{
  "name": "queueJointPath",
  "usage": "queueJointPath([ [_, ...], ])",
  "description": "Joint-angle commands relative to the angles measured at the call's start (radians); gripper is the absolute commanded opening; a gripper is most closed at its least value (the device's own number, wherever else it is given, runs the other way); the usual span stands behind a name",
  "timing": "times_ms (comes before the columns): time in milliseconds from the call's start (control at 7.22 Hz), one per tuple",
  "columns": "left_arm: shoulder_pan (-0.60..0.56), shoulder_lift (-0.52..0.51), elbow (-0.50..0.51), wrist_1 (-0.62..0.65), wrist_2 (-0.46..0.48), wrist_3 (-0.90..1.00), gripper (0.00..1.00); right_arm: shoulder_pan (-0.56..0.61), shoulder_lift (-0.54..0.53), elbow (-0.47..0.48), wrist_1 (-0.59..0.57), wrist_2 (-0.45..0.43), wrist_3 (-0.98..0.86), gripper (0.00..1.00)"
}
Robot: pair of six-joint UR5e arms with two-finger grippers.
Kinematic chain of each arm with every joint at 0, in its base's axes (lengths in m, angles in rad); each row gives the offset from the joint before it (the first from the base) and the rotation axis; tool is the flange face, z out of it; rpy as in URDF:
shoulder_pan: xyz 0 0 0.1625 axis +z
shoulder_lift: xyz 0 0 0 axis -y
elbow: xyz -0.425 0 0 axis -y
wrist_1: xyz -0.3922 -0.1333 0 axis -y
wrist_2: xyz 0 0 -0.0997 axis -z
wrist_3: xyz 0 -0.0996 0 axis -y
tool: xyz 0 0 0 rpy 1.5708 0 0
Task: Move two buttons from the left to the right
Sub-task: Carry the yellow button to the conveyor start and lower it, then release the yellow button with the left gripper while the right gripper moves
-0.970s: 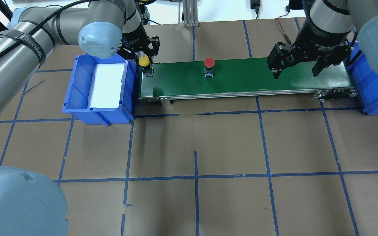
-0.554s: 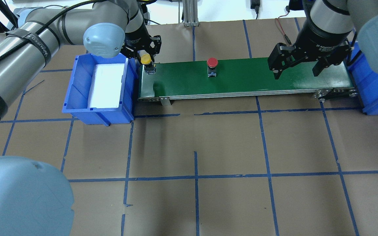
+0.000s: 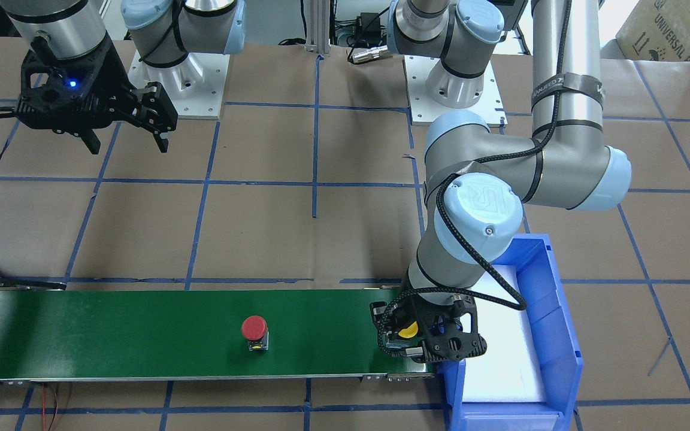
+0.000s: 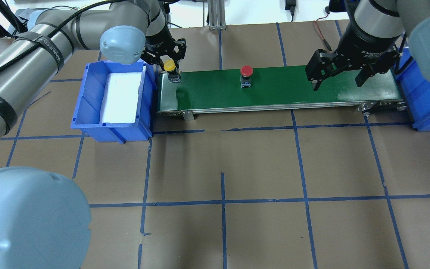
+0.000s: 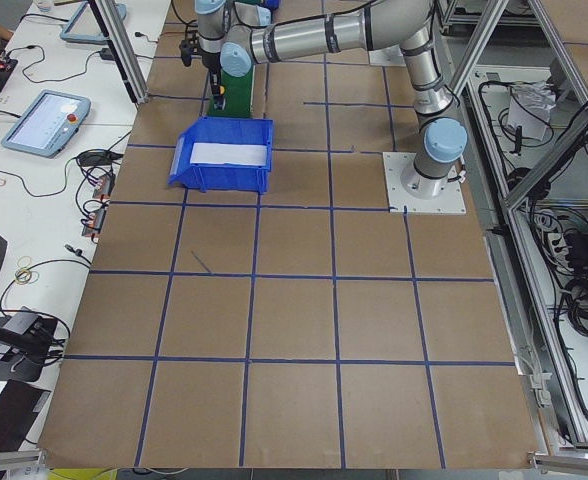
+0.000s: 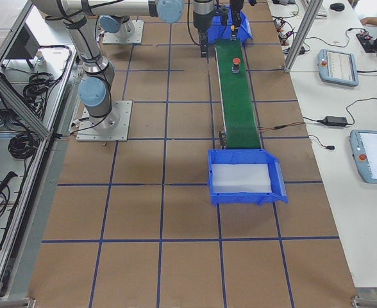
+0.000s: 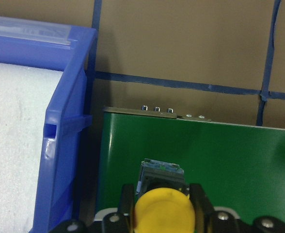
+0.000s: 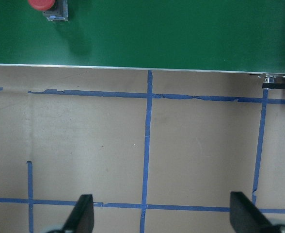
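A yellow button (image 7: 162, 213) sits between the fingers (image 7: 198, 204) of my left gripper (image 4: 170, 69), which is shut on it at the left end of the green belt (image 4: 282, 87). Its black-grey body (image 7: 161, 174) is at the belt surface; I cannot tell whether it touches. The red button (image 4: 246, 71) stands upright and alone on the belt, left of its middle, also seen in the front view (image 3: 254, 328). My right gripper (image 4: 336, 85) hangs open and empty above the table in front of the belt's right part, well clear of the red button (image 8: 41, 4).
A blue bin (image 4: 88, 108) lined with white foam stands against the belt's left end. A second blue bin (image 4: 422, 104) stands at the right end. Brown table paper (image 4: 222, 168) with blue tape lines covers the table in front of the belt.
The red button has travelled to the right along the belt. My left gripper has moved a little right and away with the yellow button. The right gripper has barely moved.
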Motion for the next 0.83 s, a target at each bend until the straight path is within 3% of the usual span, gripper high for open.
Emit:
queueJointPath([
  [0,-0.009,-0.011,0.001,0.009,-0.003,-0.009,0.19,-0.003,-0.004,-0.001,0.001,0.004,-0.011,1.0],
  [139,-0.011,-0.013,0.001,0.009,-0.003,-0.009,0.22,-0.003,-0.004,0.0,0.0,0.007,-0.058,1.0],
  [277,-0.011,-0.013,0.001,0.009,-0.003,-0.009,0.46,-0.003,-0.002,0.0,0.0,0.005,-0.062,1.0],
  [416,-0.011,-0.014,0.001,0.009,-0.003,-0.034,0.83,-0.003,0.001,0.002,0.004,0.004,-0.08,1.0],
  [554,-0.011,-0.014,-0.001,0.009,-0.003,-0.052,1.0,-0.018,0.004,-0.003,-0.002,0.005,-0.141,1.0],
  [693,-0.011,-0.014,-0.001,0.009,-0.003,-0.054,1.0,-0.041,0.025,-0.023,-0.005,0.008,-0.149,1.0],
])
